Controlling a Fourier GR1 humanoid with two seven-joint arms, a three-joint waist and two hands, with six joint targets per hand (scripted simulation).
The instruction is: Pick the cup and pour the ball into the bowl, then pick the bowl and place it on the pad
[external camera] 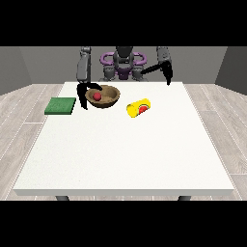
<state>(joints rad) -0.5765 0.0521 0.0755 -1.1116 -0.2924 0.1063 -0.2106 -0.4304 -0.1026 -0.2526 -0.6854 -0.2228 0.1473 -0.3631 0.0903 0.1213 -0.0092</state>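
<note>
A brown wooden bowl [107, 97] stands on the white table [125, 149] toward the back left, with a small red ball [97, 96] inside it. The hand at the view's left [85, 93] is at the bowl's left rim, its fingers curving round the edge. A yellow cup [138, 107] lies on its side to the right of the bowl, its mouth facing the front. The hand at the view's right [168, 76] hangs above the table's back right, away from everything. A green pad [61, 106] lies at the table's left edge.
The robot's torso [123, 65] stands behind the table's far edge. Grey wooden flooring surrounds the table.
</note>
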